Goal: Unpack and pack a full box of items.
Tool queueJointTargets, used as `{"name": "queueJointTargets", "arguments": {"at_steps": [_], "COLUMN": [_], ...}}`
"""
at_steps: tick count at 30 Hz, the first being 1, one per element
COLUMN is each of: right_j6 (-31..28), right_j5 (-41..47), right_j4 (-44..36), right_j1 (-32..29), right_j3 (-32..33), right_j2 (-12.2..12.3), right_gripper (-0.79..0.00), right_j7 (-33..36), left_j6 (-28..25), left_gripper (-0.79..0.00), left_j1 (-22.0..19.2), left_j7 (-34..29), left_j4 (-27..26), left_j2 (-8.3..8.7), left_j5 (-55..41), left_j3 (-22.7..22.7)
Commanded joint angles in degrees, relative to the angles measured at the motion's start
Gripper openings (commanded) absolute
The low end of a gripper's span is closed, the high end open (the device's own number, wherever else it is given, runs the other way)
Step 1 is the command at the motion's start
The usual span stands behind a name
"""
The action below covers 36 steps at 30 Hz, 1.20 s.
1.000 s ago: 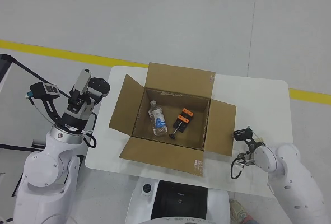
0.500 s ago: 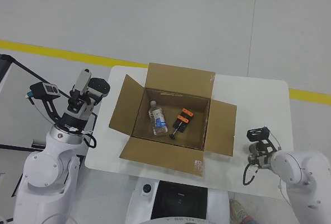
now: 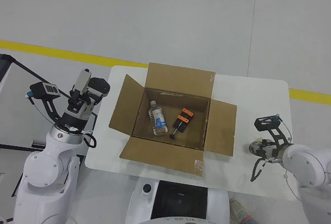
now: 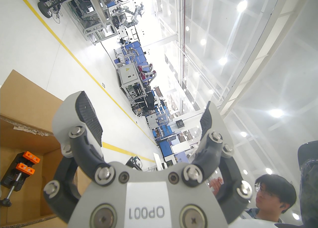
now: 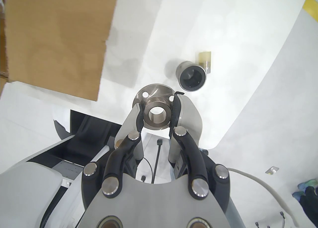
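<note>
Right wrist view, flanged metal bushing (image 5: 162,121) clamped by right gripper (image 5: 157,114), dark sleeve (image 5: 191,76), perhaps a bearing, nearby, left gripper (image 4: 146,110) spread wide.

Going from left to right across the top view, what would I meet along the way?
left gripper → water bottle → orange-and-black vise (both inside the open cardboard box) → right gripper, shut on a flanged metal sleeve

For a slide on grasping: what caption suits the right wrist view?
Right gripper, jaws shut on a flanged metal bushing over the white table, with a short cylinder resting nearby.
</note>
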Motion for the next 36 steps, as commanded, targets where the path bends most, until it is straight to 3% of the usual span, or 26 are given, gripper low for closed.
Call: {"name": "queueJointTargets", "arguments": {"at_steps": [1,9,18,25,36], "right_j6": [-0.27,0.46,3.76,4.43,4.02], "right_j5": [0.52,1.77,1.51,4.06,5.56], "right_j4": [0.89,5.47,7.89,9.34,10.80], "right_j1": [3.45,18.44,27.80,29.76,29.18], "right_j3": [-1.97,-14.87,-29.64,-34.27,-34.49], "right_j2": [-0.04,-0.98,-3.00,-3.97,-4.01], "right_gripper": [-0.785,-0.785,-0.785,-0.785,-0.785], "right_j7": [0.07,0.82,0.32,-1.55,-2.08], "left_j6": [0.00,0.00,0.00,0.00,0.00], "left_gripper": [0.000,0.000,0.000,0.000,0.000], "left_j1": [0.00,0.00,0.00,0.00,0.00], "left_j7": [0.00,0.00,0.00,0.00,0.00], "left_j4": [0.00,0.00,0.00,0.00,0.00], "left_j2": [0.00,0.00,0.00,0.00,0.00], "left_j5": [0.00,0.00,0.00,0.00,0.00], "left_j3": [0.00,0.00,0.00,0.00,0.00]}}
